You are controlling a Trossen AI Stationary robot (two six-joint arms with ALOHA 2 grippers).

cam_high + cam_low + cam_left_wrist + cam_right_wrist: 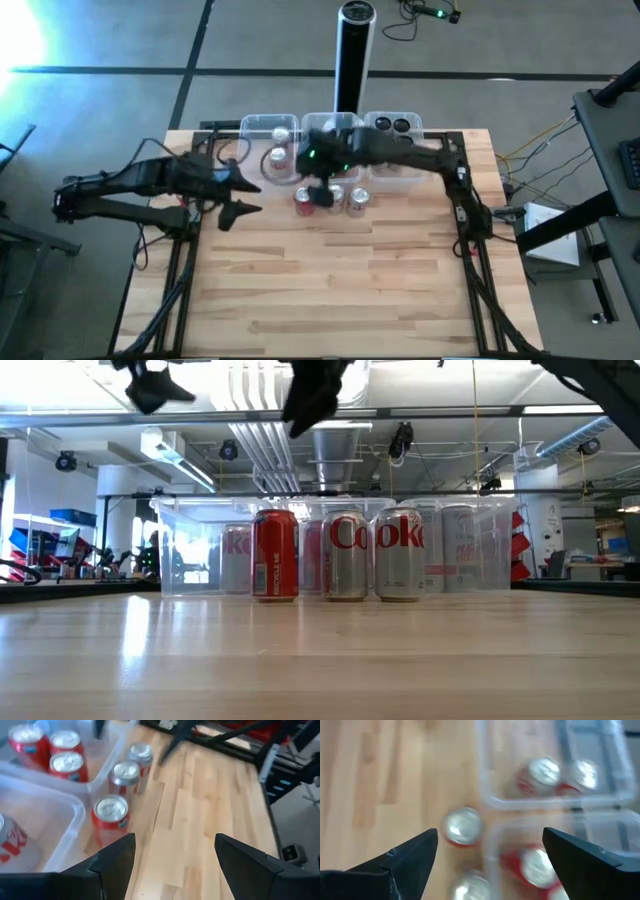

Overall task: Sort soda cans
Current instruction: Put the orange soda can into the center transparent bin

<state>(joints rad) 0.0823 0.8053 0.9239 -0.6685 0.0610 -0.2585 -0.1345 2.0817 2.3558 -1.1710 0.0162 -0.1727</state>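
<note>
While three small metal soda cans stood loose on the wooden bench [330,290], the sort was, by this evidence, only partly done. Seen from above, the clear plastic tubs [268,126] lined the 12 o'clock edge of the bench; the left tub held silver-topped cans, the right tub [398,126] dark-topped ones. Just in front of the tubs stood a red soda can [303,200], a second can largely under the gripper, and a silver soda can [358,199].

Right gripper [322,192]: poised above the loose row, fingers spread wide and gripping nothing; its wrist view showed two loose cans [462,826] below, between the fingers. Left gripper [234,197]: moving, on the 9 o'clock side of the row, fingers open and empty, its wrist view looking along the red can [111,817] and two silver ones [124,775] beside a tub wall.

Remaining, as judged: the three loose cans, each to the tub of its colour.

Hard to make out: the middle tub's contents, covered by the right arm from above; the exact count of sorted cans, since the low view overlapped them behind the front row; the right wrist view was motion-blurred.
</note>
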